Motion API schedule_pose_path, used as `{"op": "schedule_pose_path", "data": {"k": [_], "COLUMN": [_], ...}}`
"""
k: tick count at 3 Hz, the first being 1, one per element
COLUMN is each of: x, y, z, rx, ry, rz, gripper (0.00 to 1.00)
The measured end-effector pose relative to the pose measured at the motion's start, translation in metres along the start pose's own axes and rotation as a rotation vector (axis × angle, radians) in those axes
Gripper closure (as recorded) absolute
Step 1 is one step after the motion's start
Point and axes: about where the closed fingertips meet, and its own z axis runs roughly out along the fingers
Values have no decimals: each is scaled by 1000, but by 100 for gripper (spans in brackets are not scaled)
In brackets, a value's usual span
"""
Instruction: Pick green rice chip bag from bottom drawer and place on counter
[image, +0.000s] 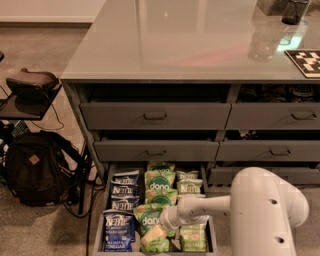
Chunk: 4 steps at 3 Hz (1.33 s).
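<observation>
The bottom drawer (99, 231) is pulled open at the foot of the cabinet. Its middle row holds bright green rice chip bags with "dang" lettering, several in a line from the back (160, 183) to the front (150, 218). My gripper (154, 237) reaches in from the right on the white arm (215, 207). It is low over the middle row's front end, at the lower edge of the front dang bag. The glossy grey counter (190, 40) spans the cabinet top.
Blue Kettle bags (120, 224) fill the drawer's left row and paler green Kettle bags (193, 236) the right row. Partly open drawers (155, 116) stand above. A black backpack (35, 167) and cables lie on the floor at left. A dark cup (295, 10) and a checkered tag (305, 62) sit on the counter.
</observation>
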Motion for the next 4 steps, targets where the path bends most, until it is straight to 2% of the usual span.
{"op": "schedule_pose_path", "data": {"k": [1,2,3,4], "x": [-12,-32,-42,-30], "y": [-28,-48,-54,-49], "z": [-18,-74,-129,-140], "rx": [108,273,417,439], "ry": [14,37,34,35], "rz": [-1,3,-9,-6], "gripper": [0,0,0,0]}}
